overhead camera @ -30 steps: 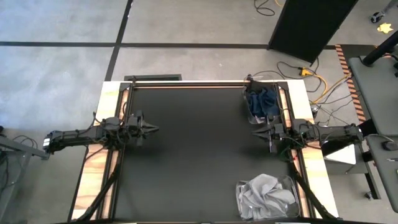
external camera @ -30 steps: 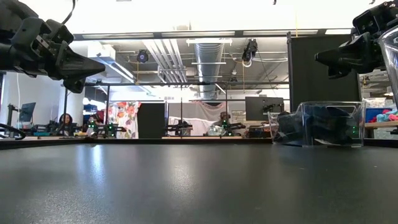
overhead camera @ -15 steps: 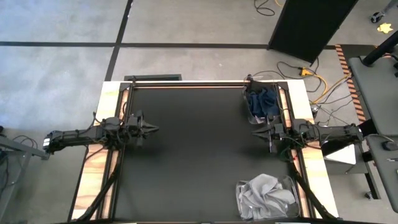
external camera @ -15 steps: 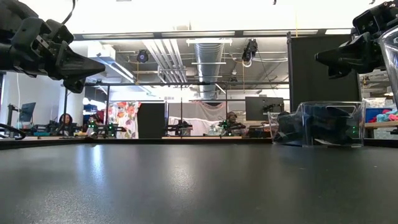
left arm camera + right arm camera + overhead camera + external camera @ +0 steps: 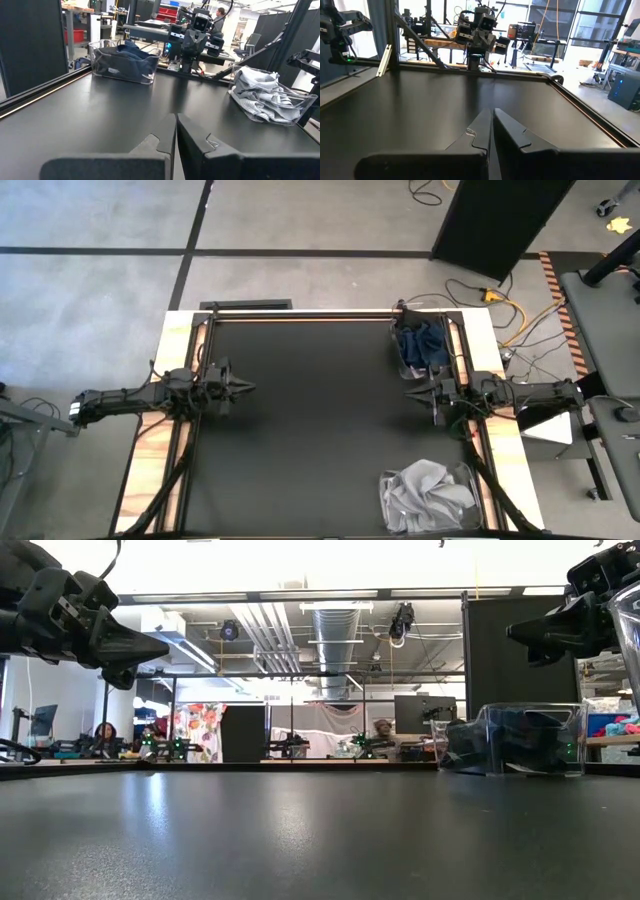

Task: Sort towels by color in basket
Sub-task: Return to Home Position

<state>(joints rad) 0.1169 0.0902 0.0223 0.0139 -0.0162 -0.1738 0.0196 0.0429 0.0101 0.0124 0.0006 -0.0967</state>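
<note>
Dark navy towels fill a clear bin at the table's far right; the left wrist view shows them too. Light grey towels lie heaped in a second clear bin at the near right, also in the left wrist view. My left gripper hovers above the table's left side, shut and holding nothing. My right gripper hovers at the right side between the two bins, shut and holding nothing. Both point toward the table's middle.
The black table top spreads bare between the two arms. Wooden boards and black frame rails run along both sides. Cables lie on the floor past the far right corner. People sit far off in the room behind.
</note>
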